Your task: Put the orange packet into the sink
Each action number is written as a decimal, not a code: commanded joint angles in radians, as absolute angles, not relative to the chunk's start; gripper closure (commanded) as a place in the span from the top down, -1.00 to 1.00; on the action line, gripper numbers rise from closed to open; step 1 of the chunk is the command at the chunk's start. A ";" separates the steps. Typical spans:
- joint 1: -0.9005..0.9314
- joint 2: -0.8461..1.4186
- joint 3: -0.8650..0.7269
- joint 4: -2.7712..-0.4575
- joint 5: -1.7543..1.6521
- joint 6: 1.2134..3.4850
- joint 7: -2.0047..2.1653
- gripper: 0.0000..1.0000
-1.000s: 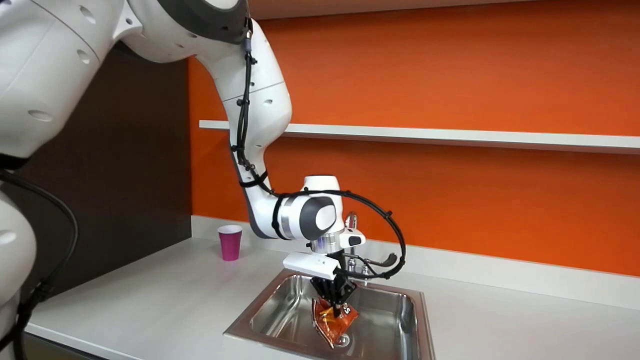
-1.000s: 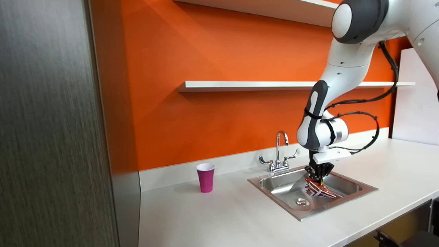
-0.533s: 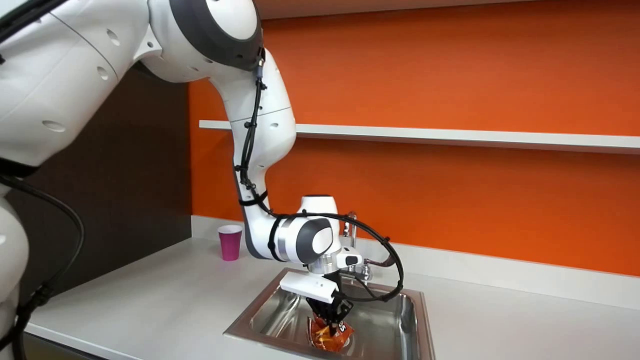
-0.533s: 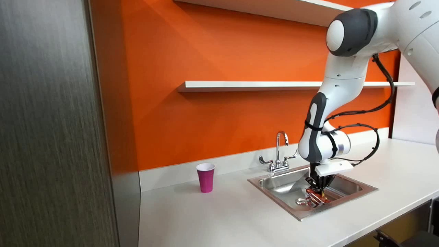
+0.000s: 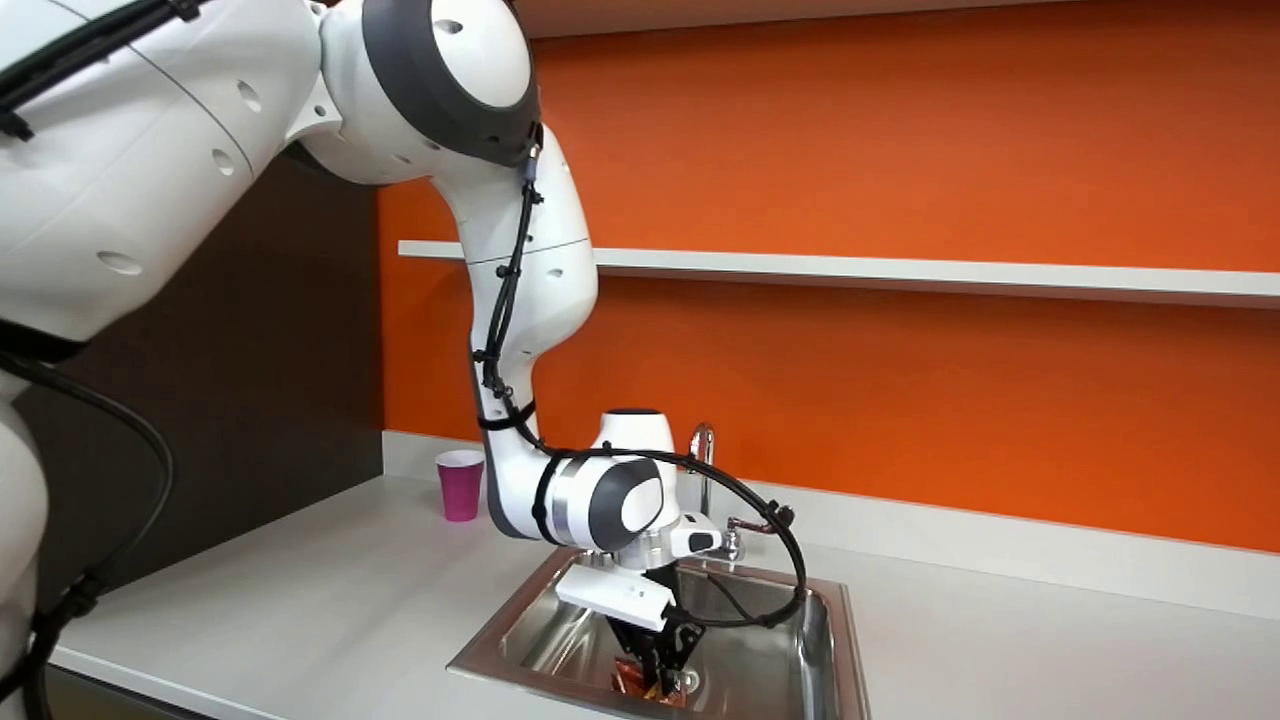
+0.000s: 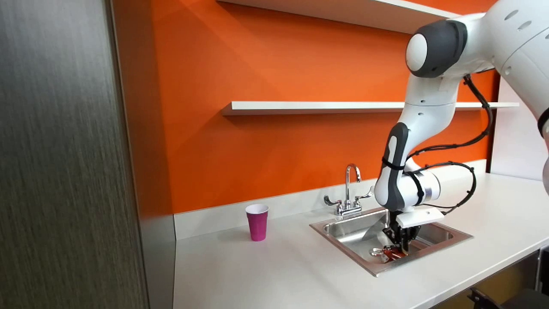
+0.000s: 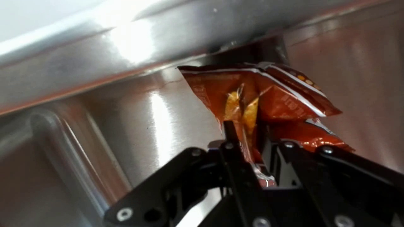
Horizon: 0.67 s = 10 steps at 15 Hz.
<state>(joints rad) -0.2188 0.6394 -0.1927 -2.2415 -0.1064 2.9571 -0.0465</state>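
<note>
The orange packet is an orange-red crinkly bag with white stripes and yellow chip pictures. It shows large in the wrist view (image 7: 281, 101), low inside the sink. In both exterior views only a small part of the orange packet shows (image 5: 628, 678) (image 6: 391, 255); the gripper and the sink's near edge hide the rest. The steel sink (image 6: 339, 244) is set in the pale counter; its rim also shows here (image 5: 514, 615). My gripper (image 7: 248, 128) points down inside the basin (image 6: 404, 249), its two black fingers opening around a bunched fold of the packet. Whether the packet touches the floor is unclear.
The chrome faucet (image 6: 348, 189) with two lever handles stands behind the sink, close to the arm. A pink-purple cup (image 6: 257, 225) stands on the counter near the back wall. A white shelf (image 5: 900, 270) runs along the orange wall above.
My gripper has moved down, deeper into the sink, with the packet between its fingers. The packet hung more freely before and now shows less, crumpled low in the basin.
</note>
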 commanded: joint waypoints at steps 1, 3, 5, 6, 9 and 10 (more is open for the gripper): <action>-0.247 0.620 -0.171 -2.248 -0.095 2.973 -0.089 0.13; -0.247 0.603 -0.170 -2.256 -0.096 2.978 -0.094 0.43; -0.244 0.578 -0.171 -2.267 -0.098 2.985 -0.099 0.74; -0.245 0.561 -0.169 -2.273 -0.099 2.983 -0.102 0.87; -0.285 0.494 -0.116 -2.300 -0.086 2.952 -0.145 1.00; -0.305 0.470 -0.090 -2.313 -0.080 2.945 -0.167 1.00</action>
<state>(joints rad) -0.2304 0.5723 -0.1720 -2.2517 -0.1054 2.9772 -0.0827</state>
